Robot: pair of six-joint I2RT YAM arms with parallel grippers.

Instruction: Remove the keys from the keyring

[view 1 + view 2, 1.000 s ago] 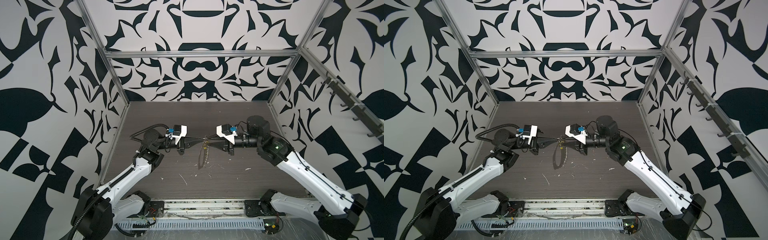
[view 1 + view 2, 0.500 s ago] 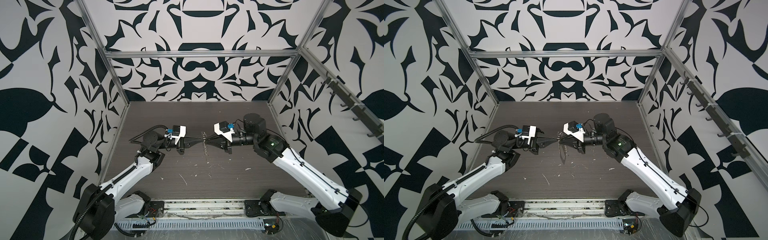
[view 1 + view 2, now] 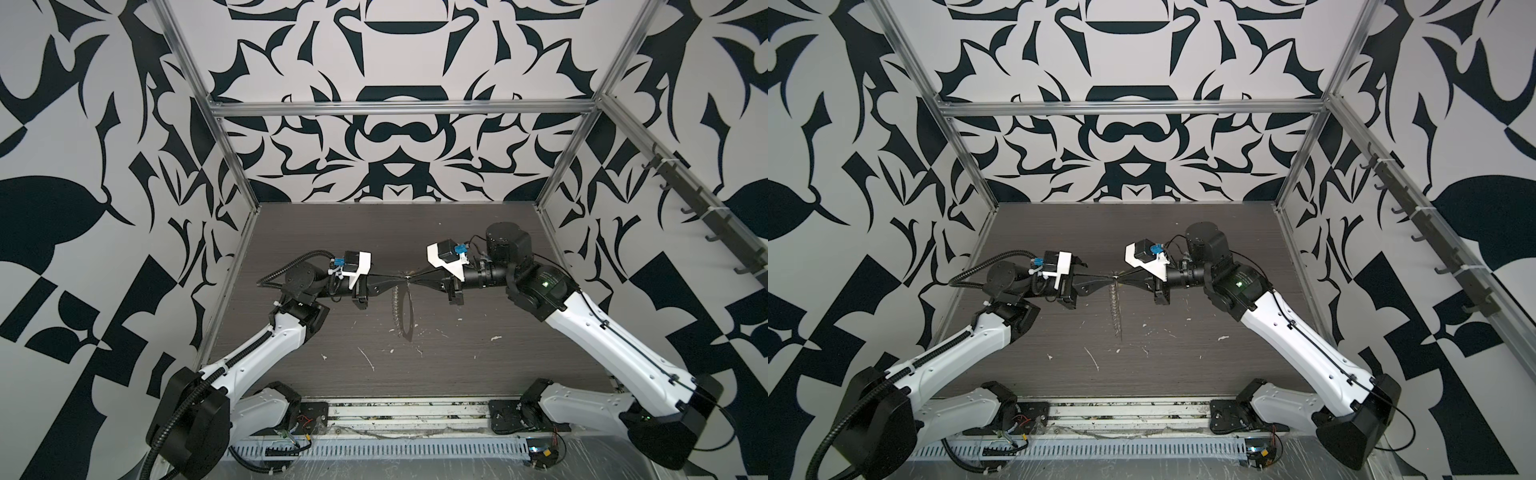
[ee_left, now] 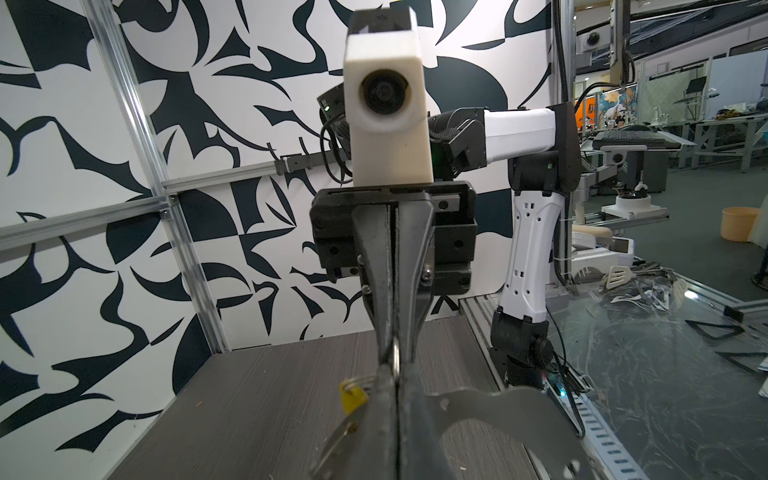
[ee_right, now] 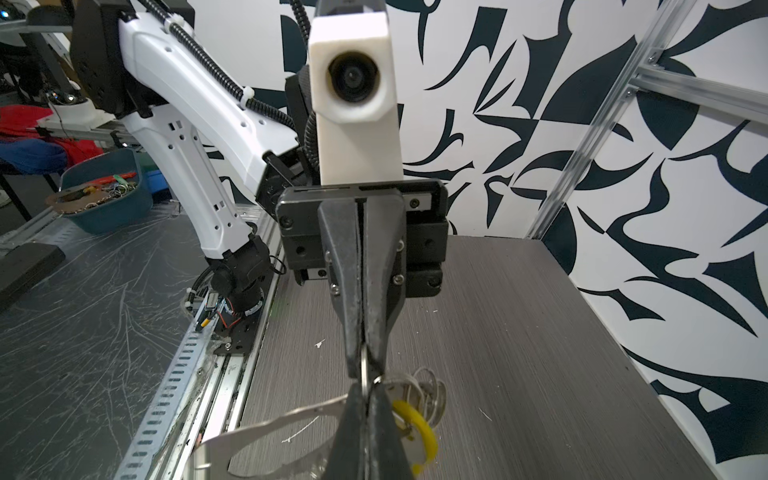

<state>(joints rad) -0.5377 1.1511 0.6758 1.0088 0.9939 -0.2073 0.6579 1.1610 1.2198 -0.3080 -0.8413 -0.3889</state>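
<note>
In both top views my left gripper (image 3: 400, 279) and right gripper (image 3: 417, 279) meet tip to tip above the middle of the table. Each is shut on one side of the keyring's thin silvery ring (image 5: 364, 365), seen edge-on (image 4: 395, 353). From it hang the large pale-grey hoop (image 3: 409, 316) and the link chain (image 3: 1114, 301). The hoop shows up close in both wrist views (image 5: 257, 430) (image 4: 490, 399). The keys hang beside the tips: a yellow tag (image 4: 352, 397) with a silvery blade (image 4: 338, 438) and a yellow-rimmed piece (image 5: 422, 424). My fingers hide part of them.
White scraps (image 3: 368, 358) lie on the dark wood-grain table (image 3: 498, 353). Patterned walls with metal posts close three sides. A slotted rail (image 3: 374, 451) runs along the front. A blue bin (image 5: 104, 195) stands outside the cell, behind the left arm.
My right gripper's jaws have shut on the ring opposite the left gripper. The right wrist swung in and back, and the hoop and chain hang straight down again.
</note>
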